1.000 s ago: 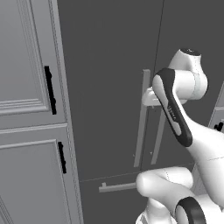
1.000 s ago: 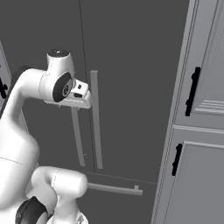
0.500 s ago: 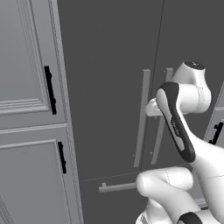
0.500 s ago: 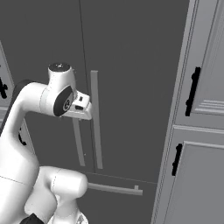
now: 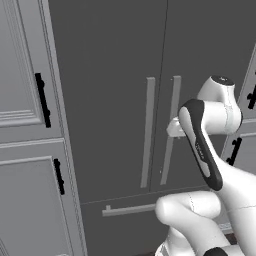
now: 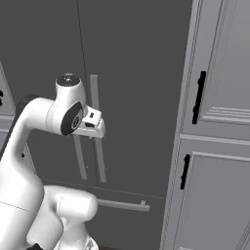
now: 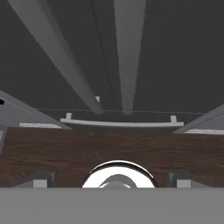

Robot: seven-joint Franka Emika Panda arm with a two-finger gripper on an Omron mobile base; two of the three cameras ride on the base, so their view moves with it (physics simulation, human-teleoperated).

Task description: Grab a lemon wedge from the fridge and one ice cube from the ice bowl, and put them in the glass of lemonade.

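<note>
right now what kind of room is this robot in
Most likely a kitchen: a tall dark grey fridge with long pale bar handles stands closed, flanked by panelled grey cabinets with black handles, over a wood-look floor.

Dark wood floor [image 7: 52, 153] beneath fridge [image 5: 115, 75].
</note>
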